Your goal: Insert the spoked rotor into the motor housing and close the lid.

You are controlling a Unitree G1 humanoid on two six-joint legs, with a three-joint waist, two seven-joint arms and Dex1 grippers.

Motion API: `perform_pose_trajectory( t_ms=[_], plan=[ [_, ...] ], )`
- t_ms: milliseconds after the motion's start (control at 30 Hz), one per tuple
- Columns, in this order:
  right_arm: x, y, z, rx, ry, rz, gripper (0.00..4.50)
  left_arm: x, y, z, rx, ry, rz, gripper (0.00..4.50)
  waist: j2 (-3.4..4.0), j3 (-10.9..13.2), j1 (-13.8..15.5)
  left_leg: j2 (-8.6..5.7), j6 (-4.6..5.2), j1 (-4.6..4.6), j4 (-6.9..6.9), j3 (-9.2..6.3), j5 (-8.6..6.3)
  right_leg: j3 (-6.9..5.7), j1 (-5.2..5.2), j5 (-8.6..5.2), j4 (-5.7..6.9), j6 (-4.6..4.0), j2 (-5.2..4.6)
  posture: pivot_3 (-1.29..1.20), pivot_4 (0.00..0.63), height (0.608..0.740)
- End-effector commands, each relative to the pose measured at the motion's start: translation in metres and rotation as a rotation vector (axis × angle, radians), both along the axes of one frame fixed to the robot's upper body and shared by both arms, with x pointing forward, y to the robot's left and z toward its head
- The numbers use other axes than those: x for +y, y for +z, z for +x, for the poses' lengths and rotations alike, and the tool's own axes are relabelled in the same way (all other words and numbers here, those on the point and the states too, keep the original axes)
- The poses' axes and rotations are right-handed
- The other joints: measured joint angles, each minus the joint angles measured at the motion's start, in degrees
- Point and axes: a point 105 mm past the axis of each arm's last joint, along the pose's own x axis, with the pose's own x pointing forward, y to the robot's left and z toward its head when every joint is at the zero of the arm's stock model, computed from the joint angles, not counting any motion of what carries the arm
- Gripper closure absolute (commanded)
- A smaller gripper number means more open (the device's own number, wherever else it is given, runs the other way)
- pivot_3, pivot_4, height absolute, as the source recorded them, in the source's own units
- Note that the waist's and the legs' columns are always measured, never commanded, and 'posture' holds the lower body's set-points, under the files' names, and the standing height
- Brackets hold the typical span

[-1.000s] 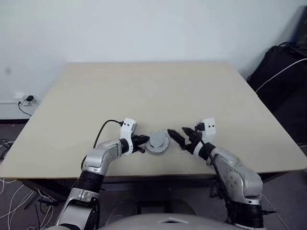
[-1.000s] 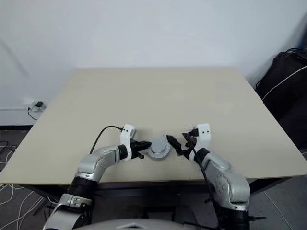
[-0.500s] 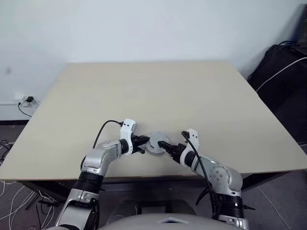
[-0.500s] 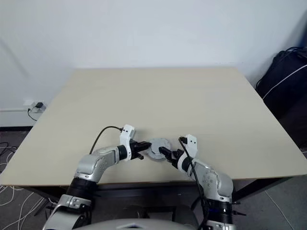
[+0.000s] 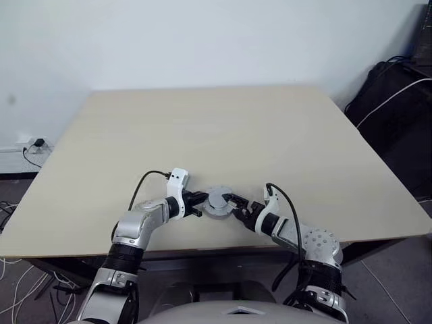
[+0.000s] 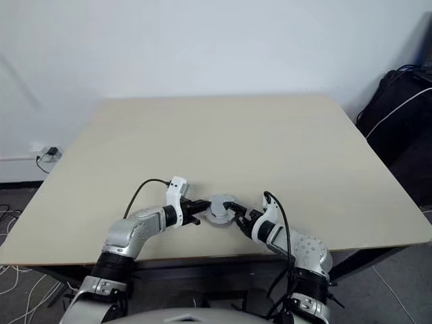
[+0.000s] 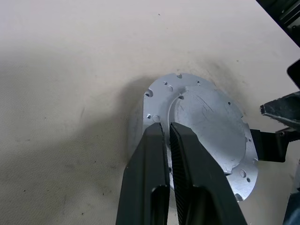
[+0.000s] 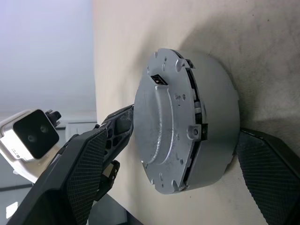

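Lower centre of the head view, read left to right: left gripper [image 5: 200, 202], lid [image 5: 218, 200], right gripper [image 5: 237, 206], all on the table [image 5: 223, 128] close to its near edge.

Left gripper: clenched, holding nothing, black fingers [image 7: 157, 154] pressed together with their tips against the lid's smooth silver face at its left rim.

Lid: seated on top of the motor housing [image 8: 216, 112], seen in the right wrist view as a grey drum below a dark seam. Seam uneven, wider on one side, so probably not yet fully home. Copper windings and spoked rotor hidden; presumably enclosed within the housing, though not confirmable from these views.

Right gripper: spread wide, released, one jaw on either side of the stack, near its wall but not visibly clamped on it.

Risks, as judged:
- Sideways push from the clenched left tips, sliding the stack toward the table's near edge or off it.
- Uneven squeeze by the right jaws, tilting the lid and jamming it askew on the housing.
- Pressure on a cocked lid, pinching whatever sits inside.
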Motion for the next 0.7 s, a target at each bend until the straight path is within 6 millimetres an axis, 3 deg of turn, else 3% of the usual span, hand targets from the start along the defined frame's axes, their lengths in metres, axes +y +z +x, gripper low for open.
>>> perform_pose_trajectory(
  t_ms=[33, 100, 200, 367, 500, 700],
  plan=[
    [0.029, 0.003, -0.001, 0.013, 0.032, 0.088, 0.02, -0.001, -0.010, -0.008, 0.048, -0.014, 0.021, 4.21, 0.02, -0.10, -0.13, 0.00, 0.00, 0.03, 0.00, 0.00, 0.00, 0.00, 0.02, 0.00, 0.00, 0.00, 0.00, 0.00, 0.000, 0.740],
    [0.029, 0.000, -0.001, 0.024, 0.023, 0.089, 0.02, -0.001, -0.010, -0.008, 0.049, -0.014, 0.022, 4.21, 0.06, -0.20, -0.24, 0.01, 0.04, 0.08, 0.00, 0.00, -0.02, 0.00, 0.07, 0.00, 0.00, 0.00, 0.01, 0.00, 0.000, 0.740],
    [0.031, -0.004, -0.004, 0.037, 0.020, 0.094, 0.62, 0.000, -0.010, -0.008, 0.050, -0.012, 0.023, 4.21, 0.10, -0.24, -0.26, 0.01, 0.06, 0.12, 0.02, 0.00, -0.03, -0.01, 0.13, 0.00, 0.00, 0.01, 0.02, 0.00, 0.000, 0.740],
    [0.030, -0.006, -0.012, 0.052, 0.026, 0.105, 2.27, 0.001, -0.011, -0.009, 0.051, -0.010, 0.024, 4.21, 0.21, -0.34, -0.29, 0.01, 0.06, 0.10, 0.01, 0.00, -0.02, 0.00, 0.10, 0.00, 0.01, 0.00, 0.02, 0.00, 0.000, 0.740],
    [0.029, -0.016, -0.027, 0.103, 0.063, 0.084, 3.21, 0.002, -0.011, -0.009, 0.053, -0.001, 0.019, 4.21, 0.34, -0.51, -0.60, 0.02, 0.09, 0.13, 0.01, 0.00, -0.05, 0.02, 0.13, 0.00, 0.01, 0.01, 0.01, 0.00, 0.000, 0.740],
    [0.027, -0.021, -0.033, 0.129, 0.083, 0.055, 3.21, 0.002, -0.013, -0.012, 0.060, 0.004, 0.015, 4.21, 0.32, -0.58, -0.75, 0.03, 0.02, 0.36, 0.03, 0.01, -0.11, 0.01, 0.37, -0.18, 0.00, 0.31, 0.01, 0.00, 0.000, 0.740]
  ],
)
